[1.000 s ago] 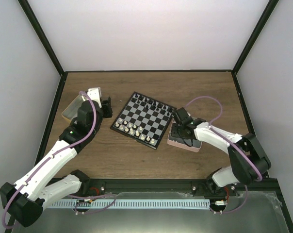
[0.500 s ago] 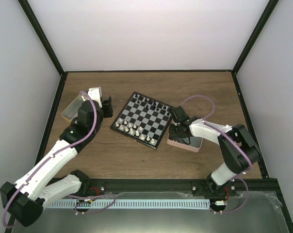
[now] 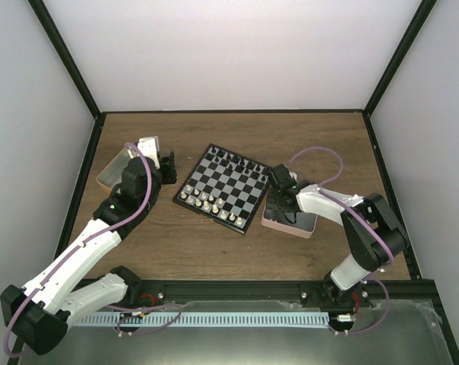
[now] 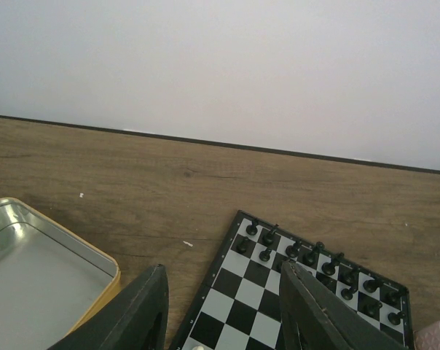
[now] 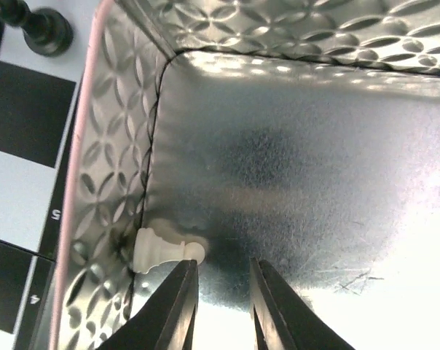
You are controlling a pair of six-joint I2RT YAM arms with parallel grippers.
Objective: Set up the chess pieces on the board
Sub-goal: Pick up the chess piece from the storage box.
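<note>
The board (image 3: 228, 187) lies at the table's middle, black chess pieces (image 3: 241, 161) along its far edge and white ones (image 3: 207, 204) along its near edge. My right gripper (image 3: 280, 201) reaches down into the pink tray (image 3: 302, 226). In the right wrist view its jaws (image 5: 222, 262) stand a narrow gap apart with nothing between them. A white pawn (image 5: 158, 248) lies on its side in the tray's corner, its head touching the left fingertip from outside. My left gripper (image 4: 221, 266) hovers open over the table left of the board, empty.
A yellow-sided metal tin (image 3: 115, 169) sits left of the board, close beside the left gripper; the left wrist view shows its inside (image 4: 38, 270) bare. The tray's embossed metal wall (image 5: 118, 146) stands right next to the right fingers. Black frame posts and white walls ring the table.
The right gripper's jaws have narrowed inside the pink tray, and its arm has folded in closer. The left arm has not moved.
</note>
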